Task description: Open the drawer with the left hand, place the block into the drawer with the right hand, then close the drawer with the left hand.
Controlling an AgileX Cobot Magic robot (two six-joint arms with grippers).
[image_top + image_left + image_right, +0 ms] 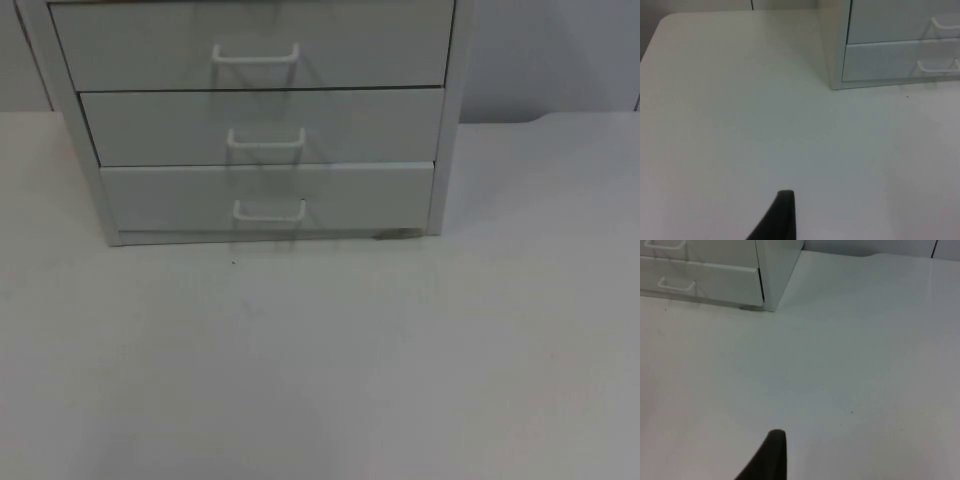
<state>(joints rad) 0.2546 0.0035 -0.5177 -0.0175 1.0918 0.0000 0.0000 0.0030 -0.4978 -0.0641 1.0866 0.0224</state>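
Drawers (265,195) shut, beyond both tools.

A white table top (320,380) spreads across the top view from the 6 o'clock edge up past the middle, matt and evenly lit, with soft shadows and a tiny dark speck (234,263) near the centre, a little toward 9 o'clock. Behind it, toward 1 to 3 o'clock, a pale grey partition wall (550,55) closes the scene; the table's far edge meets it in a slightly curved line. At 10 o'clock a narrow strip of the same wall shows. Light is diffuse, cool and bluish, without hard highlights.
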